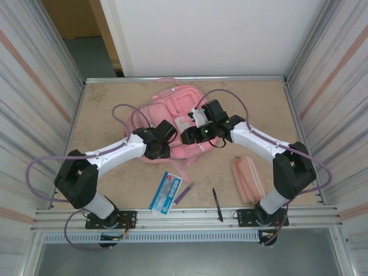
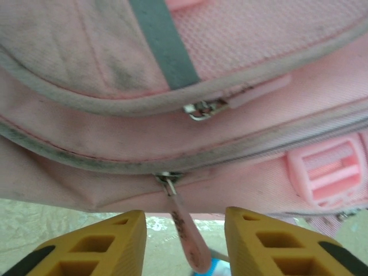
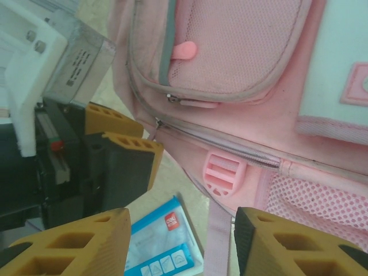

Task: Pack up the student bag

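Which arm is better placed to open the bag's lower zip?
Left: the left gripper stands open astride the zip pull dangling from the student bag; the right gripper, open too, sits over the strap.

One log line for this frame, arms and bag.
pink backpack on table | left arm: jaws open, zip pull between them | right arm: jaws open, empty, over backpack

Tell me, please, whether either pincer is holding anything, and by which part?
Nothing is held. The left pincer stands open astride the lower zip pull of the student bag, not clamping it; the right pincer is open.
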Available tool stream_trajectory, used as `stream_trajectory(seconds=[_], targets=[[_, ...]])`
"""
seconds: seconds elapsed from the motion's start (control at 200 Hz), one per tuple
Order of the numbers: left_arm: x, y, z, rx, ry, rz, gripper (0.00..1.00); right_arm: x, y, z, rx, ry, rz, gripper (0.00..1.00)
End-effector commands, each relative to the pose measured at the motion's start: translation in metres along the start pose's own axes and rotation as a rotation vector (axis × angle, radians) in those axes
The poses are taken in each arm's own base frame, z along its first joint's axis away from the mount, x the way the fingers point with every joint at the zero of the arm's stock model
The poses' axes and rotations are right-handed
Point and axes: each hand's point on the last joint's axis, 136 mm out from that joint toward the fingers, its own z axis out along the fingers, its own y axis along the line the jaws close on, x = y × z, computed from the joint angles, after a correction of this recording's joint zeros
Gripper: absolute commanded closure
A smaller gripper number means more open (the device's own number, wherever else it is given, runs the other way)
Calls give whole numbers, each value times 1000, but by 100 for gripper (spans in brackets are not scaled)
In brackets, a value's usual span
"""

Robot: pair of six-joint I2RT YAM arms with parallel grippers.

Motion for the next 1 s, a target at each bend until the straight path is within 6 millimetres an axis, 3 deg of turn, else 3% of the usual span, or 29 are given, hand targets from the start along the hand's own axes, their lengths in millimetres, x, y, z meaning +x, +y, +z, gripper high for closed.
stream_trajectory(seconds=[0.0,0.09,0.21,0.321,0.366,0.621,0.717,0.867,0.997], targets=[[-5,11,3,-78,-27,-36,62,-4,6,-4,-37,-12,14,51],[-6,13,7,-100,-28,-26,62,-5,6,-5,-35,-16,10,53],[-8,11,9,-101,-27,-19,70,-5,7,-4,-41,-12,11,52],[-10,7,11,-89,-28,7,87,-5,4,-2,-33,-17,11,49],[-10,3,9,-70,-21,22,100,-5,2,0,-32,-16,19,49],[-13,-23,-21,126,-4,63,100,-5,3,-1,-31,-21,28,46],[-19,-31,-37,196,-45,89,100,1,-3,8,-6,-14,79,40],[-28,-43,-55,279,-91,110,100,10,-8,24,-3,-3,212,41],[-29,-57,-64,368,-97,92,100,11,-5,31,20,-11,183,40]])
